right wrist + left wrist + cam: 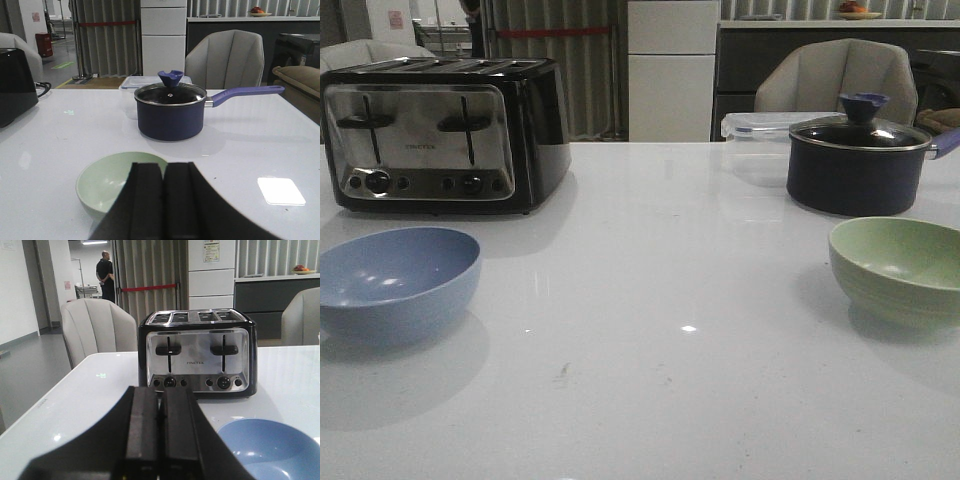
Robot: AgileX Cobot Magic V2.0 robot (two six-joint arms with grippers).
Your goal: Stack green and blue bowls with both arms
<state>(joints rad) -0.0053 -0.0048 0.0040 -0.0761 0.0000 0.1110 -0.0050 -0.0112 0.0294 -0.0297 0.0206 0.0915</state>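
Observation:
The dusty blue bowl [395, 282] sits upright and empty on the white table at the left. It also shows in the left wrist view [270, 450]. The pale green bowl [900, 268] sits upright and empty at the right. It also shows in the right wrist view [111, 184]. My left gripper [161, 395] is shut and empty, above the table beside the blue bowl. My right gripper [163, 170] is shut and empty, over the green bowl's near side. Neither gripper shows in the front view.
A black and chrome toaster [440, 130] stands at the back left. A dark blue lidded pot [860, 155] with a long handle stands at the back right, a clear plastic box [760, 125] behind it. Chairs stand behind the table.

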